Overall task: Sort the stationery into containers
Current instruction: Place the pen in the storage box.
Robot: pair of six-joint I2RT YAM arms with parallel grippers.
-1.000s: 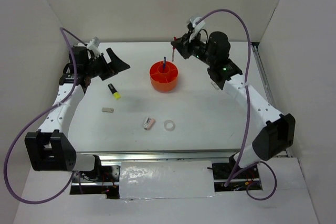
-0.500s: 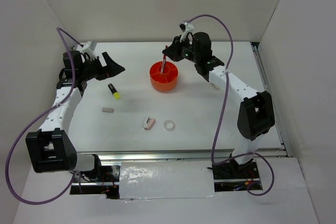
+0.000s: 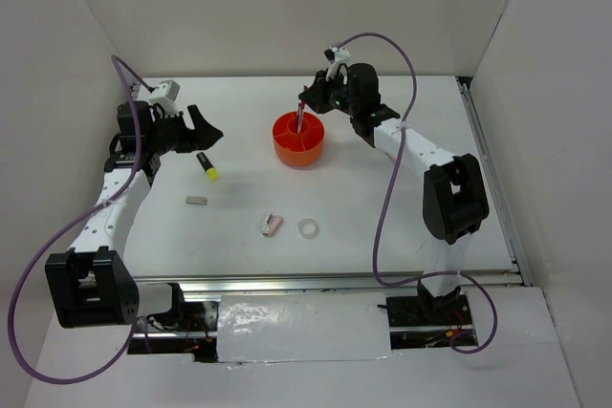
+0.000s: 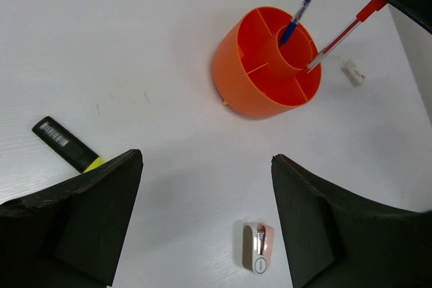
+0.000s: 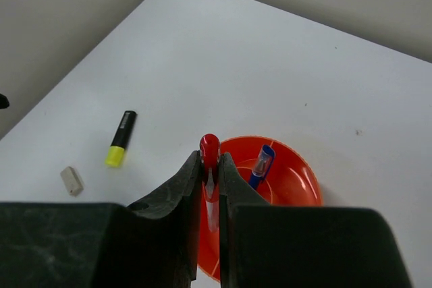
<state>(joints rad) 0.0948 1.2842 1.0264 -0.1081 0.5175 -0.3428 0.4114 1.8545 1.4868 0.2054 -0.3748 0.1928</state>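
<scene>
Only left-wrist: red pen (image 4: 337, 42) tip inside organizer (image 4: 236, 79); right jaws tight on it, left jaws wide.

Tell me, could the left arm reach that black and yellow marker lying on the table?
Probably yes. The marker lies in the open just beside the left hand, which is open and holding nothing, and no other item sits between them.

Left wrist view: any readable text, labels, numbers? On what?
No readable text.
Highlighter: white label, barcode-like print, too small to read.
Pink-white piece: small round mark, illegible.
Orange organizer, red pen, blue pen: no print visible.
</scene>
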